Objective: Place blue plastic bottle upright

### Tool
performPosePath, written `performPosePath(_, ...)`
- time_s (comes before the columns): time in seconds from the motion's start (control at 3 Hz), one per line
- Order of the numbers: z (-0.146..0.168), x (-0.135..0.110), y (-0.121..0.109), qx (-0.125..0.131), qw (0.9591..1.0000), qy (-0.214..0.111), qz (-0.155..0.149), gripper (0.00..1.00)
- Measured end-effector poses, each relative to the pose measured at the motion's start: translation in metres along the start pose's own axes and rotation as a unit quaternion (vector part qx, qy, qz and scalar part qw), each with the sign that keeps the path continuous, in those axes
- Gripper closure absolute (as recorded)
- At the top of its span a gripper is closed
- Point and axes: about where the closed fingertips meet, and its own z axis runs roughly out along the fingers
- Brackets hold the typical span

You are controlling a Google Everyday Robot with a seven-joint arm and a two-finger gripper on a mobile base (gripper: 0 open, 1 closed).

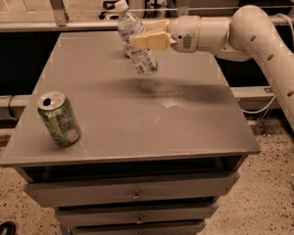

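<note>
The blue plastic bottle (135, 40) is clear with a white cap and a printed label. It hangs tilted above the back of the grey table (137, 126), cap up and to the left. My gripper (141, 39) reaches in from the right and is shut on the bottle's middle. The bottle's base is off the tabletop.
A green soda can (59, 119) stands near the table's front left edge. My white arm (255, 31) spans the back right. The table has drawers (132, 192) below. Chair bases and a rail lie behind the table.
</note>
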Motion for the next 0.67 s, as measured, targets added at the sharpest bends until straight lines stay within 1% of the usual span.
performPosePath(0.33,-0.004,-0.006,0.0,-0.018,0.9989,-0.034,-0.028,1.0)
performPosePath(0.67,-0.021,-0.018,0.008,-0.041,0.993,-0.087,-0.069,1.0)
